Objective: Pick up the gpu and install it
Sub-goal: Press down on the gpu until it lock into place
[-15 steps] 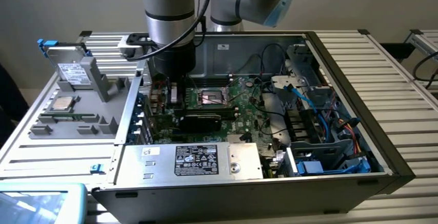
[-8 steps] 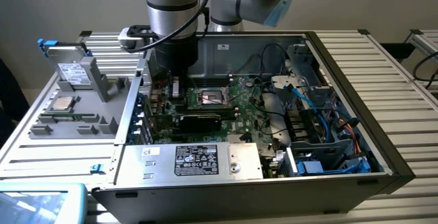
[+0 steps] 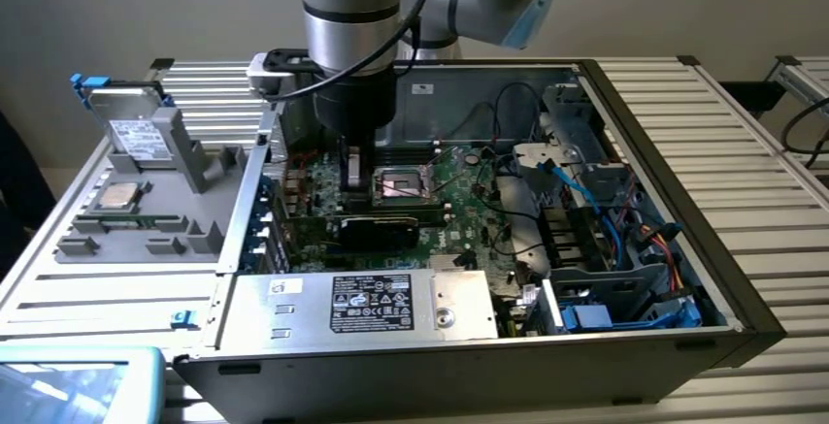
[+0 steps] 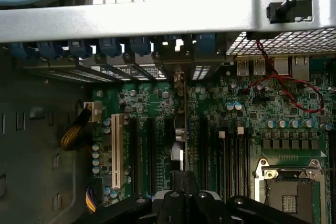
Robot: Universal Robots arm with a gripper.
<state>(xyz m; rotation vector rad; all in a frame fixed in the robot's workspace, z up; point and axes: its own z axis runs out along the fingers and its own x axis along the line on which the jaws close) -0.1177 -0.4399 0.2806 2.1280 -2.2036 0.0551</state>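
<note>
Open computer case (image 3: 725,278) on a slatted table (image 3: 764,123), motherboard (image 4: 247,129) inside, with the arm's gripper (image 4: 185,179) pressed together on the gpu (image 4: 184,124), held edge-on, upright, over the expansion slots beside the white slot (image 4: 116,150).

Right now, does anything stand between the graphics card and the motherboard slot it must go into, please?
Nothing visible does. The end effector holds the graphics card edge-on over the slots of the motherboard, which look bare. The yellow cables and the red wire lie off to either side. The slot beneath is hidden.
</note>
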